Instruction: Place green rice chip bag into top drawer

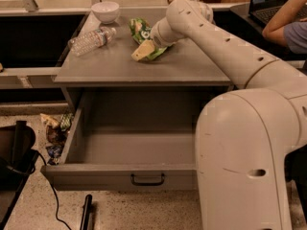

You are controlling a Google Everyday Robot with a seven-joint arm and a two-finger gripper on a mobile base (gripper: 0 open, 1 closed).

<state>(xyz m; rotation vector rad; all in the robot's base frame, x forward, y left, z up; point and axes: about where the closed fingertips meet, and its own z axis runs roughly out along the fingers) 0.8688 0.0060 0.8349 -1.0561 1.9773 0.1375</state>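
Note:
The green rice chip bag point(139, 29) lies crumpled on the grey cabinet top point(110, 68), toward the back centre. My gripper point(145, 48) is down at the bag's near right end, touching it, with my arm reaching in from the right. The bag's right part is hidden by my wrist. The top drawer point(96, 176) is pulled wide open below the top, and its inside is bare. Its dark pull handle point(147, 179) is at the centre of the front.
A clear water bottle point(91, 40) lies on its side at the top's left, with a white bowl point(105, 9) behind it. Snack packets point(55, 133) lie on the floor left of the drawer. A person's arm point(283, 20) and a laptop are at the far right.

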